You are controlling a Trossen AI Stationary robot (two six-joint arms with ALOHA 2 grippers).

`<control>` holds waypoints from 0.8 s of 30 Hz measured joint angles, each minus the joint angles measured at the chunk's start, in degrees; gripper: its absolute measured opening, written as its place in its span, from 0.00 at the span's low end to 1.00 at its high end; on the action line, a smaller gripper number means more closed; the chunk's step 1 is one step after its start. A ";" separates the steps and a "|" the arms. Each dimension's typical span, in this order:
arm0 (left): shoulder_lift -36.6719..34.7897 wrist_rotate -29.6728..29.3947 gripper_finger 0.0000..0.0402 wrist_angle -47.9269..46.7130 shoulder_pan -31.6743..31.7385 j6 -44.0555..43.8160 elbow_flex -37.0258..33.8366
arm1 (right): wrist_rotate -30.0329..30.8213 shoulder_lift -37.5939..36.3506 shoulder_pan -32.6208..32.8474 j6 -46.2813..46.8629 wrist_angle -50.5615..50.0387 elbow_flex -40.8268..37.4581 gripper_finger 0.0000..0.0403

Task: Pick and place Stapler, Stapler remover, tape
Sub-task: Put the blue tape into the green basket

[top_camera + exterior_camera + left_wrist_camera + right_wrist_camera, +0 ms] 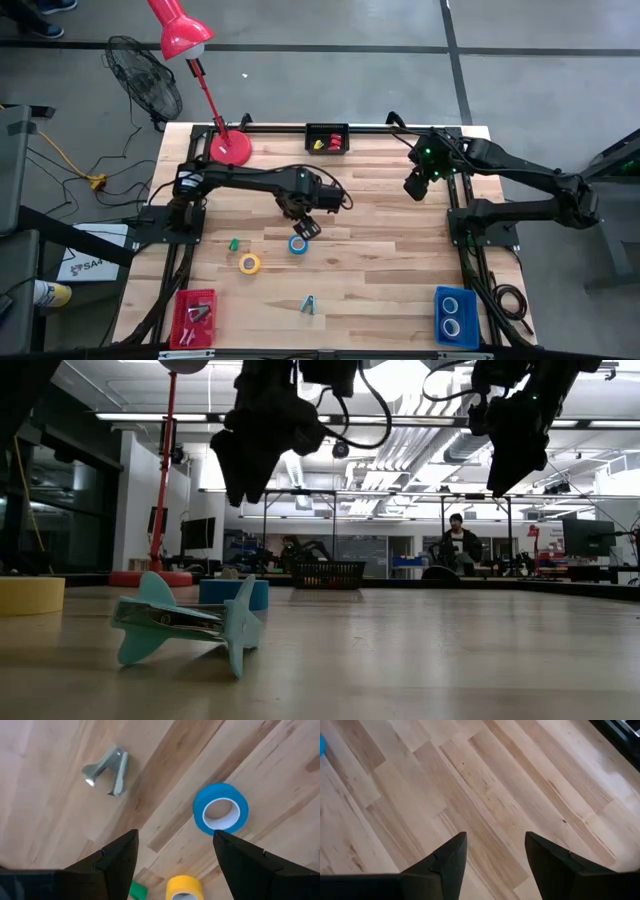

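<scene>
Left gripper point(305, 226), jaws wide and empty, hangs over the blue tape point(298, 244) near the tabletop's middle; right gripper point(415, 187), jaws wide, waits toward the far right corner.

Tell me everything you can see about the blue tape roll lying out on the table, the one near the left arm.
The blue tape roll is a small ring with a blue outer band, a white inner core and an open centre. It lies flat on its side on the bare wood of the table, with nothing touching it. The left claw hangs open above it, empty. A yellow tape roll lies close by, apart from it, with a teal staple remover farther off.
</scene>
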 joint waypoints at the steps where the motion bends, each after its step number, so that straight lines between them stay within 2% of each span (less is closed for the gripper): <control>1: 0.32 0.28 0.63 -0.01 0.00 0.00 0.02 | -0.01 0.00 0.00 -0.02 -0.02 0.00 0.48; 7: 0.35 1.13 0.63 2.25 -0.02 0.09 0.02 | -0.04 0.00 0.02 -0.83 -0.02 0.00 0.48; 13: 0.63 4.52 0.63 14.26 -1.25 0.66 -0.40 | -0.04 0.00 0.02 -0.88 -0.02 0.00 0.48; 19: 1.01 8.52 0.63 21.94 -1.09 0.21 -6.53 | -0.02 0.02 0.02 -1.92 -0.02 -0.02 0.48; 24: 1.06 9.81 0.63 22.00 -1.15 -1.12 -9.33 | -0.02 0.02 0.02 -1.94 -0.04 -0.02 0.48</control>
